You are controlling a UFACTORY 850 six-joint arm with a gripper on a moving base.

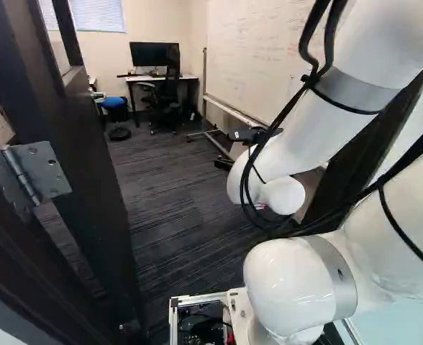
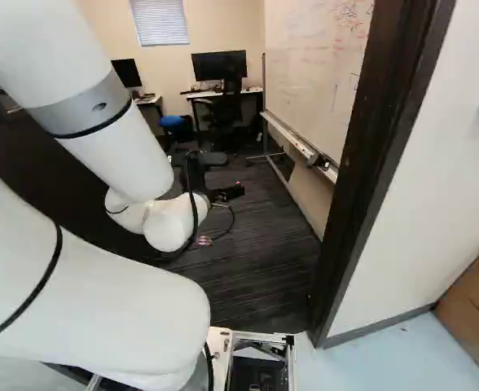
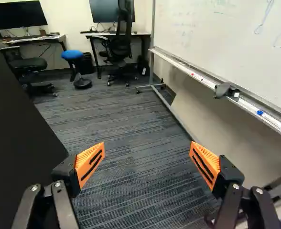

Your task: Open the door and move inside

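Observation:
The dark door (image 1: pixel 89 151) stands swung inward at the left of the left base view, its hinge (image 1: pixel 33 175) in front and its handle (image 1: pixel 95 94) near the far edge. In the right base view my gripper (image 2: pixel 226 193) reaches through the doorway, past the dark door frame (image 2: pixel 370 155). The wrist view shows the gripper (image 3: pixel 147 155) with its orange-padded fingers wide apart and nothing between them. Beside one finger, the door (image 3: pixel 18 138) shows as a dark flat surface. The handle is out of sight in the wrist view.
Inside lies dark carpet (image 3: pixel 131 124). A whiteboard (image 2: pixel 317 73) on a wheeled stand runs along one side. Desks with monitors (image 2: pixel 219 65), office chairs (image 3: pixel 119 45) and a blue stool (image 3: pixel 72 55) are at the far end. A brown cabinet (image 2: pixel 476 305) stands outside the doorway.

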